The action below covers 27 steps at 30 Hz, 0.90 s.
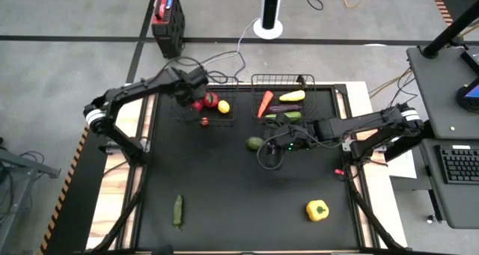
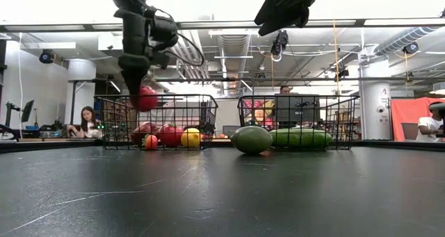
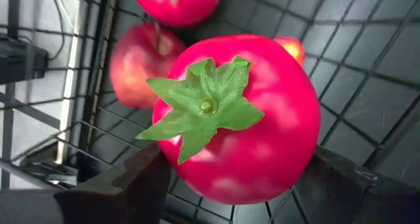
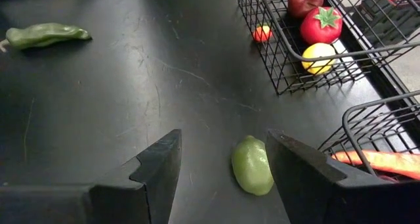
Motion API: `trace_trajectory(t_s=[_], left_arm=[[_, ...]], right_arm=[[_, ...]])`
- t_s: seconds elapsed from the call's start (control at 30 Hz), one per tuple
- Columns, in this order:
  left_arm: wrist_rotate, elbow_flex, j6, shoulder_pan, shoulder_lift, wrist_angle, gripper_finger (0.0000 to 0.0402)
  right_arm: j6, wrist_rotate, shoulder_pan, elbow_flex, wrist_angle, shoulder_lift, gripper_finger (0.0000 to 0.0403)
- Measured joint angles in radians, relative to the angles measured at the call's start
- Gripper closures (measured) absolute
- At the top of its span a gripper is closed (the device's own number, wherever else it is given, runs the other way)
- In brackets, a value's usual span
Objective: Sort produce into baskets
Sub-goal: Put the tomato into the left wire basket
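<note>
Left gripper (image 1: 196, 99) is closed around a red tomato (image 3: 239, 119) with a green leafy top, and it holds this tomato above the left basket (image 1: 179, 114), which stands at the far edge of the table (image 1: 224, 203), toward its left side; in the low view the tomato hangs above the basket's rim, not yet set down. Inside this basket already lie another tomato (image 1: 212, 99), a dark red apple (image 3: 139, 64), a yellow lemon (image 1: 223, 107) and one small red-orange fruit (image 1: 203, 121). The right basket (image 1: 325, 87), just beside it along the same far edge, holds an orange carrot (image 1: 265, 103), a yellow squash (image 1: 293, 96), a purple eggplant (image 1: 285, 107) and a green cucumber (image 1: 284, 116). Right gripper (image 4: 223, 165) hovers with its fingers apart over a green avocado (image 1: 255, 143), which lies on the table just in front of the right basket; it is not touching it. Well apart from the baskets, near the front edge, remain a green chili pepper (image 1: 178, 211) toward the left corner and a yellow pepper (image 1: 317, 209) toward the right corner. In my judgement most of the sorting is done: the tomato needs only to be released, and three pieces on the table are left.
</note>
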Motion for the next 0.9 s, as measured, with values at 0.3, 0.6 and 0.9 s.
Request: trace_trajectory(t_s=[0.3, 0.6, 0.9], left_arm=[[-0.003, -0.052, 0.002, 0.0, -0.002, 0.058, 0.0137], [-0.002, -0.056, -0.093, 0.0, 0.021, 0.179, 0.0137], [-0.002, -0.057, -0.171, 0.0, 0.101, 0.223, 0.0137]], right_arm=[[0.0, 0.001, 0.0, 0.0, 0.0, 0.0, 0.0191], [-0.004, 0.002, 0.0, 0.0, 0.007, 0.0, 0.0191], [-0.004, 0.002, 0.0, 0.0, 0.007, 0.0, 0.0191]])
